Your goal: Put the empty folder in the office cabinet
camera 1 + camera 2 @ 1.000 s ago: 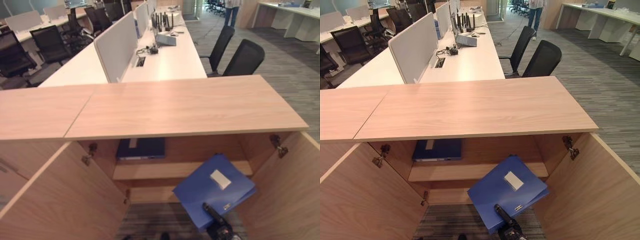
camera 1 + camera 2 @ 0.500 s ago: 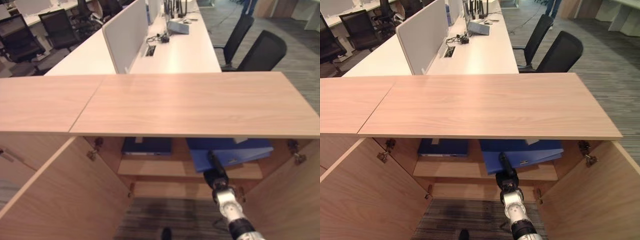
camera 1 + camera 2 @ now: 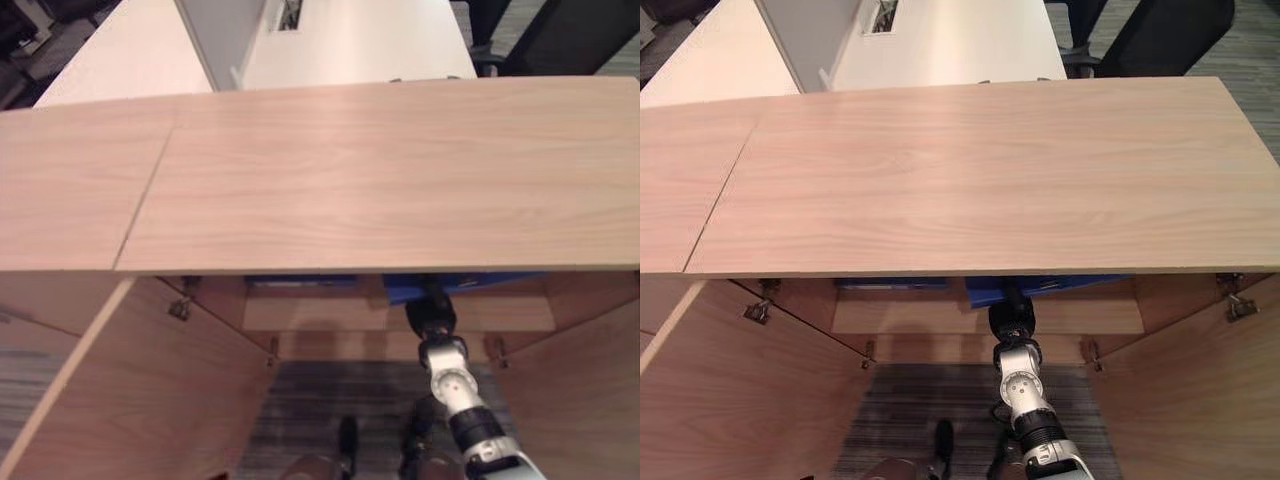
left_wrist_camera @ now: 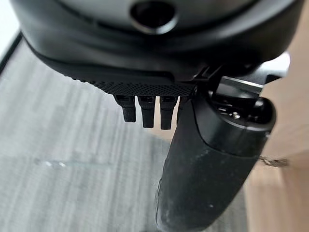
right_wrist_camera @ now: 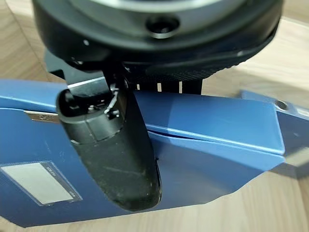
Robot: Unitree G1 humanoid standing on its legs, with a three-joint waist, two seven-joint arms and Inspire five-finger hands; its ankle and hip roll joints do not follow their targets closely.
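Since the earlier frames the blue folder (image 5: 212, 140) had gone from tilted in front of the open cabinet (image 3: 970, 170) to held at a tilt above its shelf (image 3: 1090, 318), mostly hidden under the cabinet top, beside another folder (image 3: 895, 284) further left. The right hand (image 3: 1012, 318) reached under the top, its thumb (image 5: 113, 154) pressed on the folder's cover with the fingers tucked beneath, clamped on it. The left hand (image 4: 203, 159) hung over the carpet (image 4: 63, 159), fingers relaxed, holding nothing. To finish well, the right hand probably needed to lower the folder fully onto the shelf, then loosen its grip and draw straight back, clear of the cabinet top's edge.
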